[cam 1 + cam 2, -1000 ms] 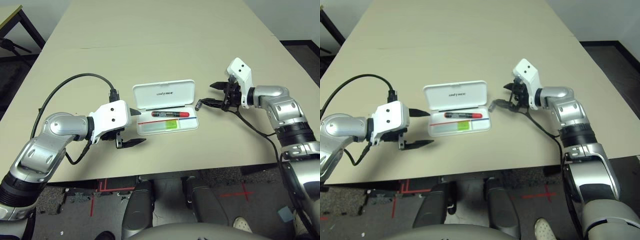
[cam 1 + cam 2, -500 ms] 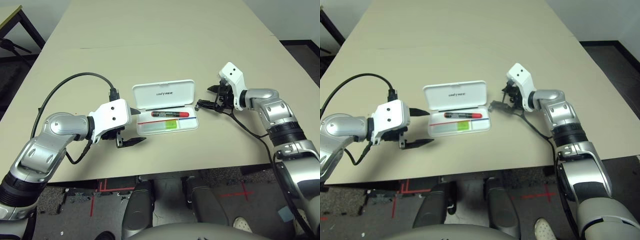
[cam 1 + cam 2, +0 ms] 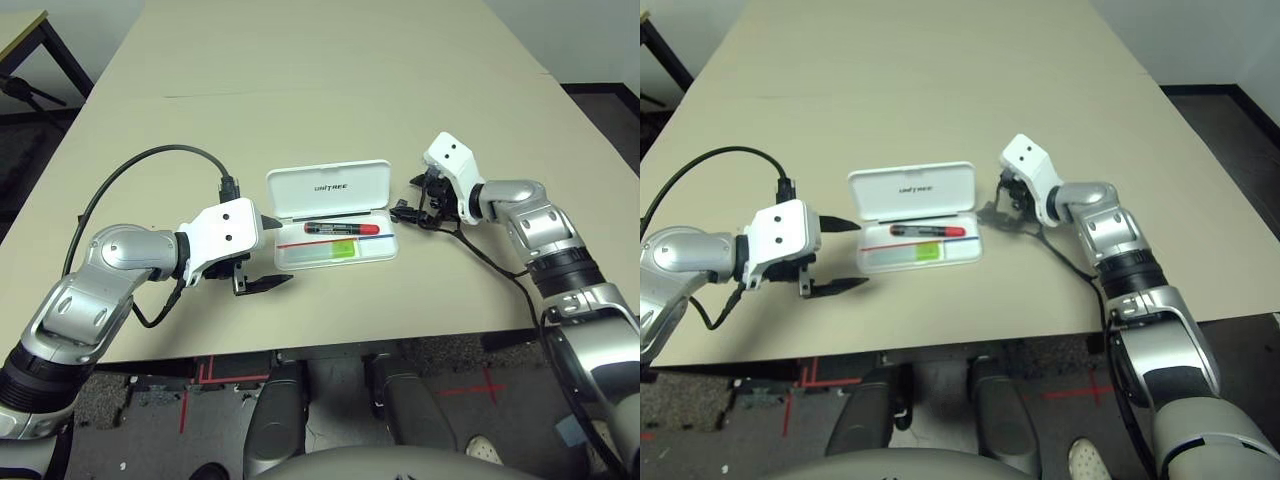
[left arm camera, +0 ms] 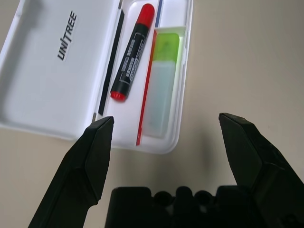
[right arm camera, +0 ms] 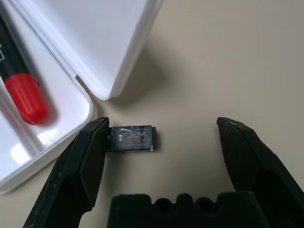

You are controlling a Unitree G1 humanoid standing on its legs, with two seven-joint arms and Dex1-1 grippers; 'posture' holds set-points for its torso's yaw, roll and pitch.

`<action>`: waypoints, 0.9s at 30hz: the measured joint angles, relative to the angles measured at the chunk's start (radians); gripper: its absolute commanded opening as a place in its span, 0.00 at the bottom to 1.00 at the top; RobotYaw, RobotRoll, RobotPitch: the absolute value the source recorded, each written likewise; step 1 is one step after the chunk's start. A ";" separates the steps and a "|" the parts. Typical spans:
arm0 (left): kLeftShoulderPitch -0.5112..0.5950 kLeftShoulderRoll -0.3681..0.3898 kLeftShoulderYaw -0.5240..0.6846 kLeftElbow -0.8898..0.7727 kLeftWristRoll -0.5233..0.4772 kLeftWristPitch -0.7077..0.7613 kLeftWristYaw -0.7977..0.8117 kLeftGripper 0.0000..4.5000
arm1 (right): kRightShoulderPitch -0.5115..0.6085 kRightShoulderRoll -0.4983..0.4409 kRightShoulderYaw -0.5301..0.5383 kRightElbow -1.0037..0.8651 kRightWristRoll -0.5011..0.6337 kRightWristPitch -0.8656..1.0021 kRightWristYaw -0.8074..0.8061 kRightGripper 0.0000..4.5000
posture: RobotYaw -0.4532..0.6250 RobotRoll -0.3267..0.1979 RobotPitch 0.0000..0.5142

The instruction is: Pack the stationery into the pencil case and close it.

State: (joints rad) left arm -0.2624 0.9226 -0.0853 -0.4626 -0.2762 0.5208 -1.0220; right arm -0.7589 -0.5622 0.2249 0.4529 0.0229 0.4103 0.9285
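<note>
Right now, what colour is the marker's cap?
Red; the marker shows best in the left wrist view.

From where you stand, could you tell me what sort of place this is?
Probably a robotics lab or test room. A long, plain beige table carries just two staged items, an open white pencil case and a small dark piece. Red tape marks are stuck to the dark floor below, and another table's edge stands alongside.

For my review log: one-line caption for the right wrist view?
Open right gripper straddles the small dark piece lying on the table beside the open pencil case.
</note>
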 measured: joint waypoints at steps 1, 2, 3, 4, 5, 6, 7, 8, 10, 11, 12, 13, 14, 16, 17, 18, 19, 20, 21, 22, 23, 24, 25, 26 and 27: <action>0.000 0.000 0.000 -0.001 0.000 0.002 0.000 0.99 | 0.000 -0.015 0.000 -0.001 0.000 0.000 0.012 1.00 | 0.46 0.62 0.31; 0.000 0.000 0.000 -0.003 0.000 0.004 0.000 0.99 | 0.000 -0.028 0.000 -0.001 0.000 0.000 0.024 1.00 | 0.46 0.62 0.32; 0.000 0.000 0.000 -0.004 0.000 0.005 0.000 0.99 | 0.000 -0.039 0.000 -0.003 0.000 0.000 0.034 1.00 | 0.46 0.62 0.32; 0.000 0.000 0.000 -0.004 0.000 0.007 0.000 0.99 | 0.001 -0.056 0.000 -0.012 0.000 0.003 0.048 1.00 | 0.46 0.62 0.32; 0.000 0.000 0.000 -0.005 0.000 0.008 0.001 0.99 | 0.004 -0.076 0.000 -0.020 0.000 0.010 0.064 1.00 | 0.46 0.62 0.32; 0.000 0.000 -0.001 -0.005 0.000 0.009 0.001 0.99 | 0.008 -0.097 0.000 -0.023 -0.001 0.019 0.076 1.00 | 0.45 0.62 0.33; 0.000 -0.001 -0.002 -0.005 0.000 0.010 0.001 0.99 | 0.018 -0.118 0.000 -0.023 -0.007 0.031 0.080 1.00 | 0.45 0.62 0.33; 0.000 -0.002 -0.004 -0.005 0.000 0.011 0.001 0.99 | 0.035 -0.143 -0.002 -0.023 -0.011 0.043 0.088 1.00 | 0.45 0.62 0.33; -0.001 -0.003 -0.006 -0.005 0.000 0.012 0.001 0.99 | 0.055 -0.165 -0.010 -0.026 -0.006 0.065 0.106 1.00 | 0.45 0.62 0.33; -0.003 -0.004 -0.010 -0.005 0.000 0.012 0.001 0.99 | 0.065 -0.169 -0.023 -0.037 0.009 0.077 0.116 1.00 | 0.45 0.62 0.33; -0.003 -0.005 -0.013 -0.005 0.000 0.012 0.001 0.99 | 0.077 -0.168 -0.044 -0.057 0.030 0.088 0.127 1.00 | 0.45 0.62 0.34; -0.004 -0.007 -0.015 -0.005 0.000 0.012 0.001 0.99 | 0.086 -0.167 -0.063 -0.078 0.056 0.095 0.135 1.00 | 0.45 0.62 0.34; -0.004 -0.008 -0.015 -0.005 0.000 0.012 0.001 0.99 | 0.096 -0.165 -0.087 -0.100 0.080 0.103 0.140 1.00 | 0.45 0.62 0.34; -0.004 -0.008 -0.016 -0.005 0.000 0.012 0.001 0.99 | 0.120 -0.156 -0.137 -0.153 0.133 0.139 0.140 1.00 | 0.45 0.62 0.34; -0.005 -0.009 -0.017 -0.005 0.000 0.012 0.001 0.99 | 0.135 -0.147 -0.160 -0.187 0.161 0.157 0.140 1.00 | 0.45 0.62 0.35; -0.005 -0.010 -0.018 -0.005 0.000 0.012 0.001 0.99 | 0.152 -0.142 -0.173 -0.216 0.183 0.168 0.141 1.00 | 0.45 0.62 0.35; -0.004 -0.011 -0.019 -0.004 0.000 0.012 0.001 0.99 | 0.174 -0.139 -0.186 -0.252 0.207 0.184 0.143 1.00 | 0.44 0.62 0.35; -0.004 -0.011 -0.020 -0.004 0.000 0.011 0.001 0.99 | 0.199 -0.137 -0.198 -0.287 0.230 0.199 0.146 1.00 | 0.44 0.62 0.35; -0.003 -0.011 -0.021 -0.004 0.000 0.011 0.001 0.99 | 0.216 -0.137 -0.204 -0.308 0.248 0.210 0.146 1.00 | 0.44 0.62 0.36; -0.002 -0.011 -0.021 -0.003 0.000 0.010 0.001 0.99 | 0.236 -0.137 -0.212 -0.334 0.265 0.220 0.145 1.00 | 0.44 0.62 0.36; -0.001 -0.011 -0.022 -0.003 0.000 0.009 0.001 0.99 | 0.246 -0.137 -0.217 -0.349 0.278 0.232 0.140 1.00 | 0.44 0.62 0.36; -0.001 -0.011 -0.022 -0.003 0.000 0.009 0.001 0.99 | 0.255 -0.136 -0.228 -0.365 0.287 0.248 0.122 1.00 | 0.44 0.62 0.37; 0.000 -0.011 -0.022 -0.003 0.000 0.007 0.001 0.99 | 0.263 -0.131 -0.240 -0.377 0.290 0.264 0.095 1.00 | 0.43 0.62 0.37; 0.000 -0.011 -0.022 -0.003 0.000 0.006 0.000 0.99 | 0.268 -0.124 -0.247 -0.387 0.291 0.275 0.061 1.00 | 0.43 0.62 0.37; 0.000 -0.011 -0.022 -0.002 0.000 0.005 0.000 0.99 | 0.278 -0.101 -0.267 -0.404 0.291 0.287 0.020 1.00 | 0.43 0.62 0.37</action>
State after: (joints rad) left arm -0.2623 0.9118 -0.1075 -0.4646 -0.2757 0.5260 -1.0221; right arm -0.4805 -0.6634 -0.0417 0.0487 0.3136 0.6974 0.9484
